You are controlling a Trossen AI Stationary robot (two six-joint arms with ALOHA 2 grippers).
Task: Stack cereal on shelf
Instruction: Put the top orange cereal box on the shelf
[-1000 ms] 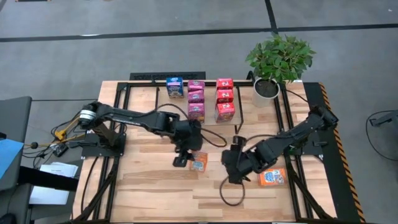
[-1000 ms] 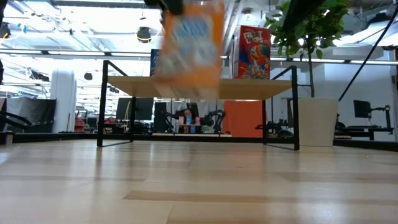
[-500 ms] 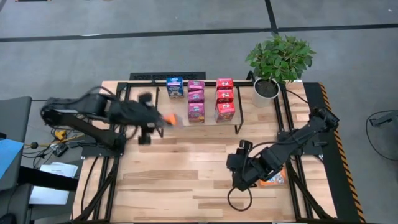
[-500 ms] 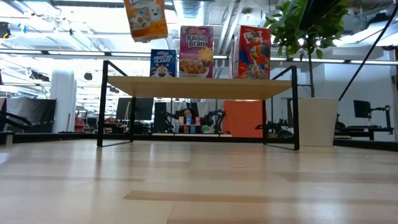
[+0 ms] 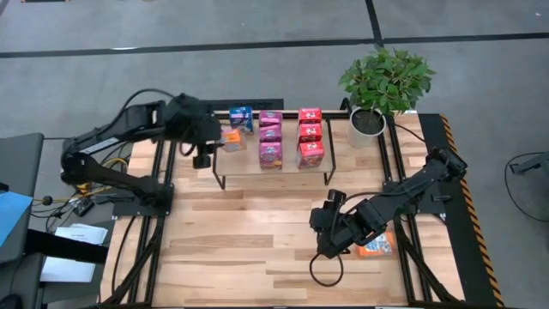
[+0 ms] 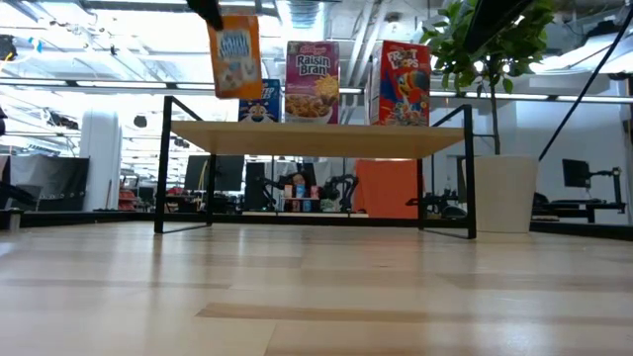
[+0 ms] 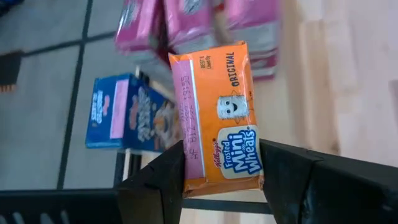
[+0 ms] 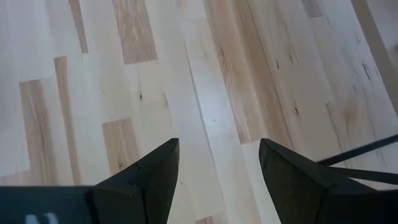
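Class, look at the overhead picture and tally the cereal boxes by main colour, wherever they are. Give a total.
Red boxes: 3
Pink boxes: 3
Blue boxes: 1
Orange boxes: 2 (one on the table, one held in the left gripper)
Total: 9

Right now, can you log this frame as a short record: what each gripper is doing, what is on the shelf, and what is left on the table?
left gripper: shut on the orange Mini-Wheats box, held in the air at the shelf's left end
right gripper: open, empty, well above the table
shelf: one blue box, three pink boxes, three red boxes
table: one more orange box lying flat beside the right arm
potted plant: at the shelf's right end
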